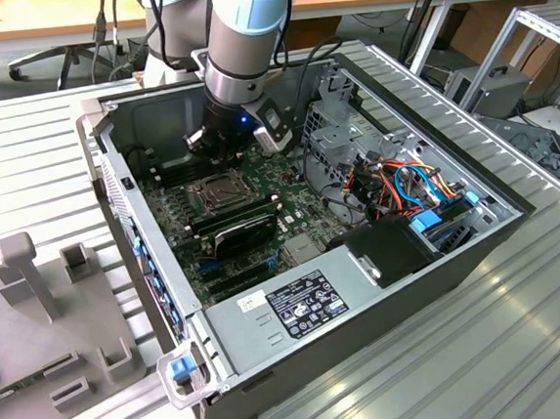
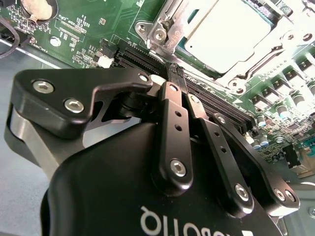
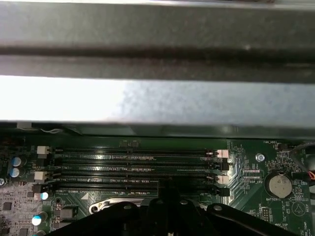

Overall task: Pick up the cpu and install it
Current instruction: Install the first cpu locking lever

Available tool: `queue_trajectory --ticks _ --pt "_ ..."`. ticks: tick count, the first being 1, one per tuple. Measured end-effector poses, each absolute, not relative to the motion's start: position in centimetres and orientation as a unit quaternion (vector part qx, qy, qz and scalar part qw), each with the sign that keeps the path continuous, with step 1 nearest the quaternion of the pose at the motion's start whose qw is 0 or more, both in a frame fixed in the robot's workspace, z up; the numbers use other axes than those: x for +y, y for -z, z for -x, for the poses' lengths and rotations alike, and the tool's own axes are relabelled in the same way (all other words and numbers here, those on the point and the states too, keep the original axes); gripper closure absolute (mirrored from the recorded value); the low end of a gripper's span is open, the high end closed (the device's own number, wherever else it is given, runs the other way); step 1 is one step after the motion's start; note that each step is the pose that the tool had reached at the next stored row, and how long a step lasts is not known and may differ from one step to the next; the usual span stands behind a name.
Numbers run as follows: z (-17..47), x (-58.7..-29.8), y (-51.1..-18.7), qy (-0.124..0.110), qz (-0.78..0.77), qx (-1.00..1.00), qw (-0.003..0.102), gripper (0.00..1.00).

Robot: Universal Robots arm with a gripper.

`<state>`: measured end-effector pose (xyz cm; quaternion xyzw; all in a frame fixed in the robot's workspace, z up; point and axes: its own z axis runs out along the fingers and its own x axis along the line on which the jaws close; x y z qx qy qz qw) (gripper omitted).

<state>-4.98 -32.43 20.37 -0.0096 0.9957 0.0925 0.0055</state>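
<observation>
Jaws: drawn fully together on the black two-finger gripper (image 2: 175, 73), with no gap showing and nothing held between them.
Cpu: the small silver-beige square cpu (image 2: 227, 33) lay inside the dark socket with its shiny metal frame (image 2: 157, 34), just beyond the fingertips. In the exterior view it sat left of centre (image 1: 216, 189), directly below the gripper (image 1: 219, 158).
Risk: the closed tips hung near the green motherboard (image 2: 83, 29). A descent off line could, in my judgement, scrape the long black memory slots (image 3: 133, 169) or knock the frame.
Hidden: whether the cpu was fully seated, and whether the frame was latched, could not be told. The gripper body covered much of the board.
</observation>
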Motion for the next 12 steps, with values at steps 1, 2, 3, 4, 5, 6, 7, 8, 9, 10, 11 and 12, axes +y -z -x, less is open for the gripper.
queue_trajectory --ticks 1,2,3,4,5,6,7,8,9,10,11,12 --pt "4.98 -32.43 -20.33 -0.091 0.010 0.996 0.005 0.89" --pt "4.98 -32.44 -20.27 -0.091 0.010 0.996 0.005 0.89" --pt "4.99 -32.44 -20.21 -0.090 0.010 0.996 0.005 0.89" --pt "4.99 -32.45 -20.19 -0.090 0.010 0.996 0.005 0.89" --pt "4.99 -32.44 -20.14 -0.090 0.010 0.996 0.005 0.89" --pt "4.99 -32.43 -20.11 -0.090 0.010 0.996 0.005 0.89" --pt "4.99 -32.43 -20.11 -0.090 0.010 0.996 0.005 0.89" --pt "4.99 -32.42 -20.10 -0.090 0.010 0.996 0.005 0.89" --pt "4.98 -32.39 -20.07 -0.091 0.010 0.996 0.006 0.89" --pt "4.98 -32.39 -20.09 -0.090 0.010 0.996 0.005 0.89" --pt "4.99 -32.41 -20.20 -0.090 0.010 0.996 0.005 0.89" --pt "4.99 -32.40 -20.31 -0.090 0.010 0.996 0.005 0.89"
